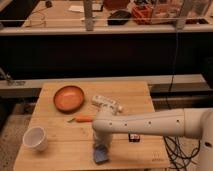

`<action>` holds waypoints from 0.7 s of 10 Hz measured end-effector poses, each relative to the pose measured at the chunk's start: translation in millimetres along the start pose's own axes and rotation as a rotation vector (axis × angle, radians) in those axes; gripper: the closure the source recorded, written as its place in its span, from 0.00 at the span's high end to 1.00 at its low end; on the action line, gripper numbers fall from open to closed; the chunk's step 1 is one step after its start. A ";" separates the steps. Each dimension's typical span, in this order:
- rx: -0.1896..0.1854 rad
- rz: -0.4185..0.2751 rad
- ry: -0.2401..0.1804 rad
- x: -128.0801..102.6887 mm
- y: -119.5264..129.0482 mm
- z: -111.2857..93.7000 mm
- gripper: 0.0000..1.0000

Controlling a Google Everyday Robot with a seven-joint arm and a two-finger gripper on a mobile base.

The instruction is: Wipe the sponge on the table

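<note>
The small blue-grey sponge [101,154] lies on the light wooden table [60,150] near its front edge, a little right of centre. My white arm reaches in from the right and bends down over it. The gripper [102,145] points straight down onto the sponge and seems to press on its top. The arm's wrist hides much of the gripper.
An orange bowl [69,97] sits at the back left of the table. A small carrot [82,119] lies in front of it. A white cup [36,138] stands at the front left. A black-and-white box [133,136] peeks out under my arm. A cluttered workbench [120,20] runs behind.
</note>
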 end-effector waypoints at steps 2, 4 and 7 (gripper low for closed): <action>-0.001 -0.034 0.002 -5.3 -9.7 4.3 0.00; 0.004 -0.070 0.017 -6.4 -23.7 4.5 0.00; 0.004 -0.138 0.040 1.4 -54.9 9.3 0.00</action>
